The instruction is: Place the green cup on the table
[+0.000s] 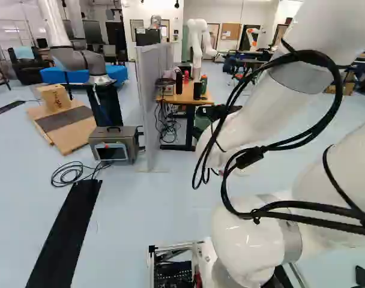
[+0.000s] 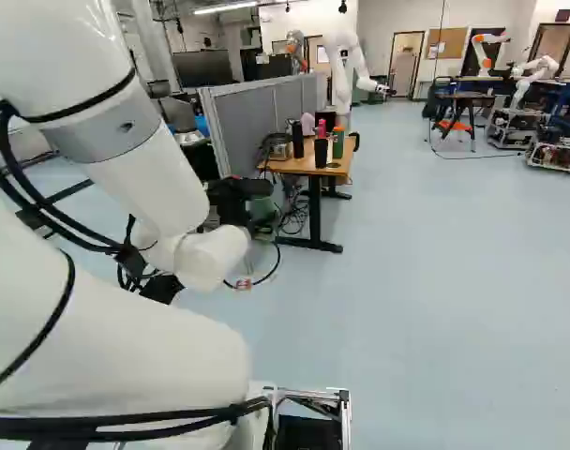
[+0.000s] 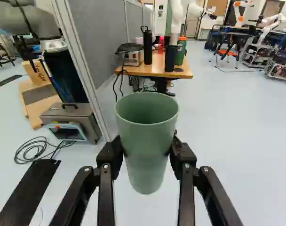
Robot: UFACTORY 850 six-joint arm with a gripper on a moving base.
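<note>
In the right base view my gripper (image 2: pixel 233 199) is partly behind the arm, with the green cup (image 2: pixel 262 210) at its fingers. The wrist view has the gripper (image 3: pixel 146 149) shut on the green cup (image 3: pixel 147 127), one finger on either side; the cup is upright, its open rim up. Beyond the cup stands the wooden-topped table (image 3: pixel 184 73), with floor between them. The same table (image 2: pixel 278 166) is ahead of the arm in the right base view. The cup is in the air, apart from the table.
On the table stand a black bottle (image 3: pixel 147 46), a dark cup (image 3: pixel 170 58), a green bottle (image 3: pixel 180 51) and a metal device (image 3: pixel 132 57). A grey partition (image 2: pixel 257 117) runs along the table's left. Another robot (image 2: pixel 341 70) rises behind it. A metal case (image 1: pixel 114 144) sits on the floor.
</note>
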